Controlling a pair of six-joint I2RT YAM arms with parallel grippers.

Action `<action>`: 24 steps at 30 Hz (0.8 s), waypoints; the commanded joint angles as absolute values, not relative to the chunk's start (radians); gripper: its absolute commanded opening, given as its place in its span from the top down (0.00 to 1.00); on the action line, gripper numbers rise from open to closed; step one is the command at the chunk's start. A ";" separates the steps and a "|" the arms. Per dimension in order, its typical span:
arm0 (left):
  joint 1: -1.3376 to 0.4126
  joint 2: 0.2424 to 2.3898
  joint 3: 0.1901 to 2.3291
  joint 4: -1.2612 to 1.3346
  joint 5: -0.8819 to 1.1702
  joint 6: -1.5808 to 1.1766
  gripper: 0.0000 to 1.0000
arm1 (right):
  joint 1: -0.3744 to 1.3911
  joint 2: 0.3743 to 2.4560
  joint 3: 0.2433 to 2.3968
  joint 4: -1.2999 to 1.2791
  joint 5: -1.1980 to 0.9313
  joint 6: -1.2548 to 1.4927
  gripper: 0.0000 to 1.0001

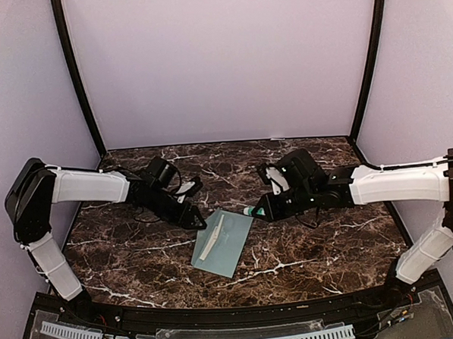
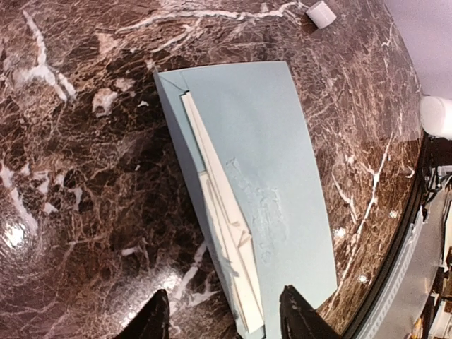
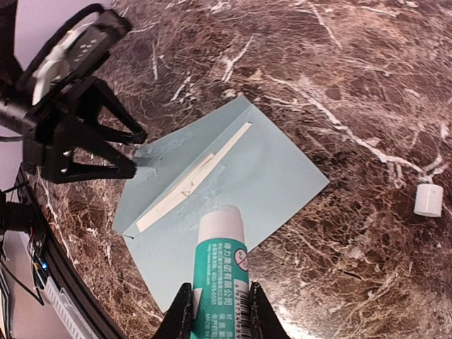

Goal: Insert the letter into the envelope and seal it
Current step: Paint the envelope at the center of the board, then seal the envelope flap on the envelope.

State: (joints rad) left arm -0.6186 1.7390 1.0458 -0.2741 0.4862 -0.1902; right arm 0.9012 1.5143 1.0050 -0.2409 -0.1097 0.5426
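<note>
The pale teal envelope (image 1: 229, 249) lies flat on the marble table between the two arms, with wet-looking smears on its face (image 2: 275, 162). A narrow cream strip of the letter (image 2: 227, 226) sticks out along the envelope's fold (image 3: 192, 181); the rest of it is hidden inside. My left gripper (image 2: 224, 321) is open just over the envelope's far-left edge, its fingertips (image 3: 134, 164) spread and holding nothing. My right gripper (image 3: 215, 314) is shut on a teal glue stick (image 3: 220, 261). Its white tip is uncapped and points at the envelope (image 3: 275, 169) from just above.
A small white cap (image 3: 428, 200) stands on the marble beyond the envelope's far corner, also in the left wrist view (image 2: 321, 13). The table's near edge with a black rail (image 1: 219, 318) runs close in front of the envelope. Pale walls enclose the back and sides.
</note>
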 commanded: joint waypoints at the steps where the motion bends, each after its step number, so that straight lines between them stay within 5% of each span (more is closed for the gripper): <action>1: -0.597 1.644 1.077 -0.315 0.506 -0.222 0.44 | 0.879 1.448 0.919 -0.095 -0.051 0.606 0.91; 10: -0.502 1.625 1.053 -0.308 0.442 -0.267 0.57 | 0.877 1.396 0.879 -0.023 -0.030 0.600 0.91; 24: -0.581 1.766 1.075 -0.321 0.491 -0.242 0.71 | 0.877 1.362 0.838 0.077 -0.017 0.606 0.91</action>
